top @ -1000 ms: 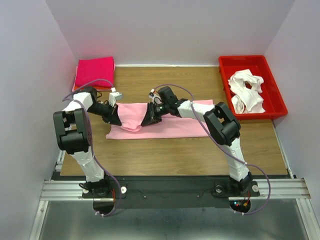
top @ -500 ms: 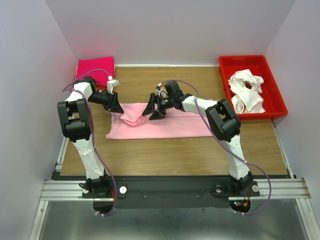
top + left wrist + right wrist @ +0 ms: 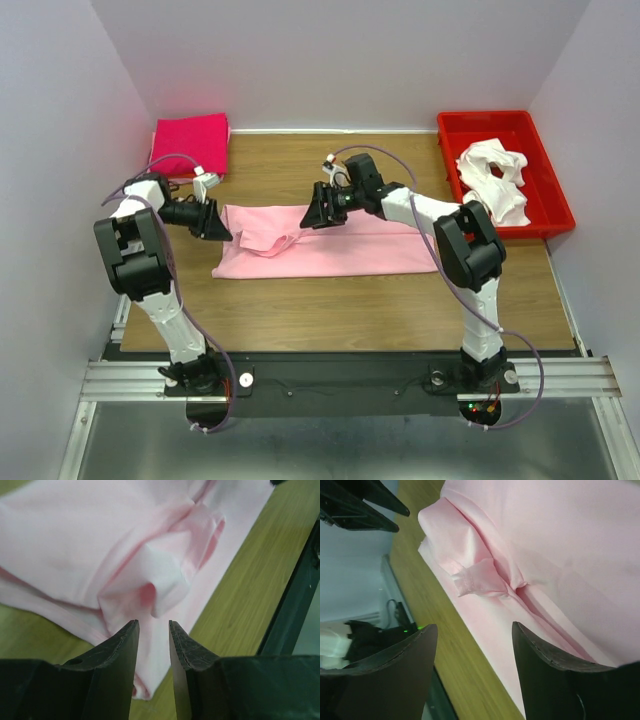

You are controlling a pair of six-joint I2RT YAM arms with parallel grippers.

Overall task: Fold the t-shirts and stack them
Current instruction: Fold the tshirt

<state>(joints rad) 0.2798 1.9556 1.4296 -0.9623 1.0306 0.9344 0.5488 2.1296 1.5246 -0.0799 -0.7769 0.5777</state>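
Observation:
A pale pink t-shirt [image 3: 345, 252] lies flat across the middle of the wooden table [image 3: 330, 310], with a rumpled fold near its left end [image 3: 265, 238]. My left gripper [image 3: 220, 227] hovers at the shirt's left edge. In the left wrist view, the left gripper [image 3: 152, 630] is open by a narrow gap, with nothing between its fingers, and the pink cloth [image 3: 75, 545] lies beyond them. My right gripper [image 3: 310, 218] hangs over the shirt's far edge. The right wrist view shows the right gripper [image 3: 475, 630] wide open and empty above the crumpled sleeve [image 3: 480, 577].
A folded magenta shirt [image 3: 190, 143] sits at the back left corner. A red bin [image 3: 555, 190] at the back right holds crumpled white shirts [image 3: 492, 180]. Bare wood runs along the near side of the pink shirt.
Both grippers were shut on the pink shirt's folded part; both have opened and let it go. The left one drew back to the left, the right one rose and moved away.

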